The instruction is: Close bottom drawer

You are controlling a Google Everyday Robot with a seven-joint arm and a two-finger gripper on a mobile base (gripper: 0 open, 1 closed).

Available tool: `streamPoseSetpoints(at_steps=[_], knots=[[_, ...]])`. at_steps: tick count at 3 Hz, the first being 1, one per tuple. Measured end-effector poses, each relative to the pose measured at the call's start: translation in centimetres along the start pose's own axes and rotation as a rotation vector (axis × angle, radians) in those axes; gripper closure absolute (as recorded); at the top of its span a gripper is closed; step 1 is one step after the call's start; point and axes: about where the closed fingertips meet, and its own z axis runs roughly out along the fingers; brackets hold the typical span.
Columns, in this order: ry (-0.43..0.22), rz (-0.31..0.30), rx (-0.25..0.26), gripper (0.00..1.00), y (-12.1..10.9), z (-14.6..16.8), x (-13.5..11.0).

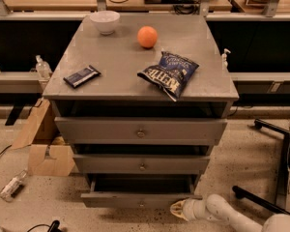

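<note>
Pushing is the step in hand. The bottom drawer, a low grey tray with a narrow front panel and small round knob (135, 200), is standing out from the grey three-drawer cabinet (140, 129), with a dark gap showing above its panel. The white robot arm is reaching in low from the bottom right, and its cream-coloured pincer (178, 209) is sitting at floor level just beside the right end of the drawer front; whether it is touching the panel is not clear, and I cannot tell whether the pincer is apart or together.

By my reading, the next move is calling for a straight, level shove toward the cabinet, ideally nearer the knob than the corner, so the tray is not skewing on its runners.

On the grey tabletop (121, 57) a white bowl (105, 21), an orange round fruit (147, 36), a dark blue crinkled chip bag (169, 73) and a dark wrapped bar (81, 76) are lying well apart. Around the cabinet, a brown cardboard box (43, 149) and a clear plastic bottle (12, 185) are resting on the speckled floor (241, 153) at the left, black chair legs (275, 178) are showing at the right, and a wooden workbench (125, 1) is running along the back.
</note>
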Motion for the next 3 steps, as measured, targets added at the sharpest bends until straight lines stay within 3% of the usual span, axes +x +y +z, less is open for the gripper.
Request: streamPoseSetpoints(at_steps=[1,2,3], knots=[[0.000,0.000,0.000,1.00,0.1,0.0,0.0],[0.009,-0.009,-0.001,1.00,-2.7,0.1,0.3],[0.009,-0.009,-0.002,1.00,-2.4,0.1,0.3]])
